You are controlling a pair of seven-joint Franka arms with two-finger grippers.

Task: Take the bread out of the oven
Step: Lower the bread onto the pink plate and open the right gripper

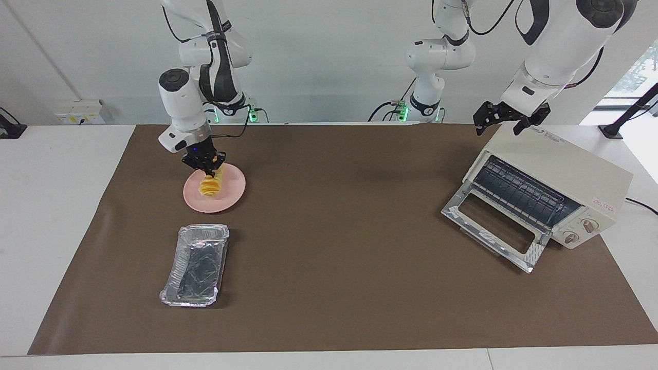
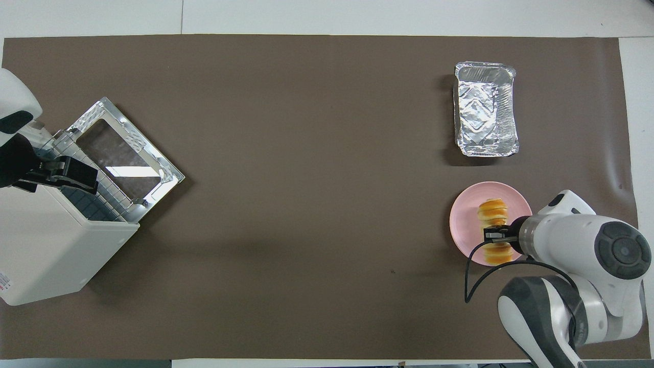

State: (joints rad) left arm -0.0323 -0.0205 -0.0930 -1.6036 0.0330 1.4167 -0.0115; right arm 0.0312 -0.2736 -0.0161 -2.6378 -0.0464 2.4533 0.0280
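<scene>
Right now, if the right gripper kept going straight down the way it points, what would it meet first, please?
The right gripper points down, shut on the bread. Going on, the bread's lower end would probably press onto the pink plate under it.

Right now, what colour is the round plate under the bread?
Pale pink plate; clearest in the overhead view.

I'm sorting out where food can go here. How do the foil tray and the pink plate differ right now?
The foil tray is rectangular, crinkled silver and deep-walled; the pink plate is round, smooth and shallow. The tray is empty, while the plate has the bread over it, gripped by the shut right gripper. The tray lies farther from the robots than the plate. Both sit toward the right arm's end.
</scene>
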